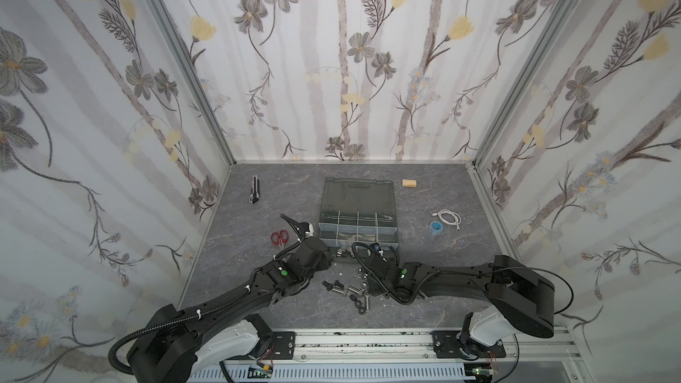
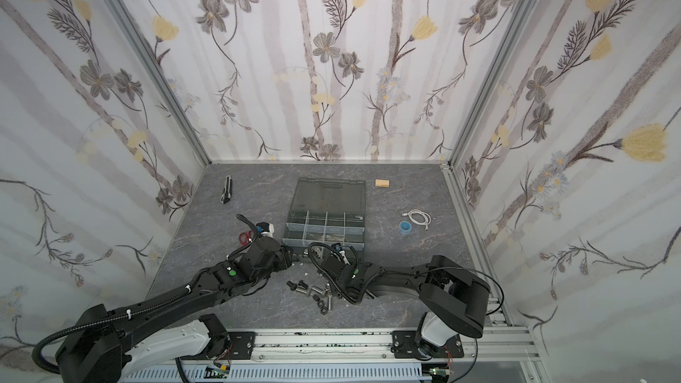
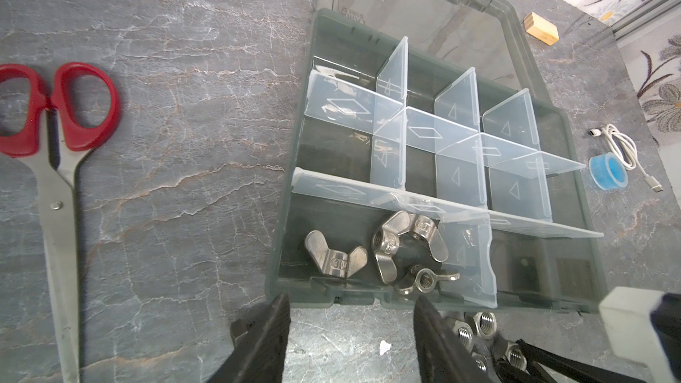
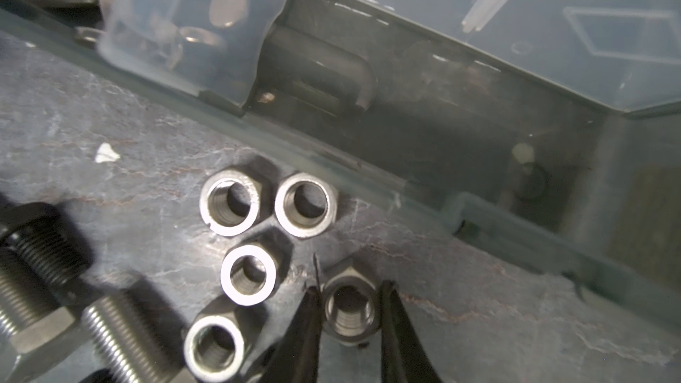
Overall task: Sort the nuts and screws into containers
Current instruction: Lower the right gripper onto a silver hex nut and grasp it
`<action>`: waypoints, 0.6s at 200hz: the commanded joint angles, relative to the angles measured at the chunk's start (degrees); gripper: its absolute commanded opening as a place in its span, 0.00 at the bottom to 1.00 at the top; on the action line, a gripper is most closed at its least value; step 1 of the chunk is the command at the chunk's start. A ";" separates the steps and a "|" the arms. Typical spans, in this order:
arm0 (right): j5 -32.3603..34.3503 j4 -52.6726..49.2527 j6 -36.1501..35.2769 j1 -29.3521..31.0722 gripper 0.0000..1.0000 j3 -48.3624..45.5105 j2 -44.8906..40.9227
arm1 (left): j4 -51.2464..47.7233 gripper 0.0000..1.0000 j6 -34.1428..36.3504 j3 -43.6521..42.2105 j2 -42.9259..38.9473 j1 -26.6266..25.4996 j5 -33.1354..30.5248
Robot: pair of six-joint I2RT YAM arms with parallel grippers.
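The dark grey organizer (image 1: 396, 231) lies open, its containers split by pale dividers (image 3: 423, 134). Several silver wing nuts (image 3: 385, 248) sit in the near left compartment. Loose silver hex nuts (image 4: 232, 202) and screws (image 4: 118, 329) lie on the table in front of the case, and they show as a small pile (image 1: 350, 292) in both top views. My right gripper (image 4: 350, 289) is low over the table, its fingers pressed against both sides of one hex nut (image 4: 350, 313). My left gripper (image 3: 350, 302) hangs open and empty just before the case's near wall.
Red-handled scissors (image 1: 280, 237) lie left of the case and a utility knife (image 1: 254, 189) lies further back. A wooden block (image 1: 409, 183), a white cable (image 1: 447, 217) and a blue tape roll (image 1: 436, 226) are to the right. The two wrists are close together.
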 commanded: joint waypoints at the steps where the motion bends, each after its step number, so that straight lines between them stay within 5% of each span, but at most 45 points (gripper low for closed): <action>1: 0.97 -0.77 -0.04 0.28 0.24 0.97 -2.49 | 1.22 0.56 -0.39 -0.16 -0.22 0.09 -0.75; 59: 4.27 -5.53 -3.12 -0.70 0.24 6.39 -9.62 | 1.30 0.56 -0.39 -0.12 -0.32 0.07 -0.53; 120: 3.01 -4.13 -7.46 -7.15 0.24 9.08 -5.74 | 1.48 0.56 -0.30 0.03 0.38 0.07 -0.19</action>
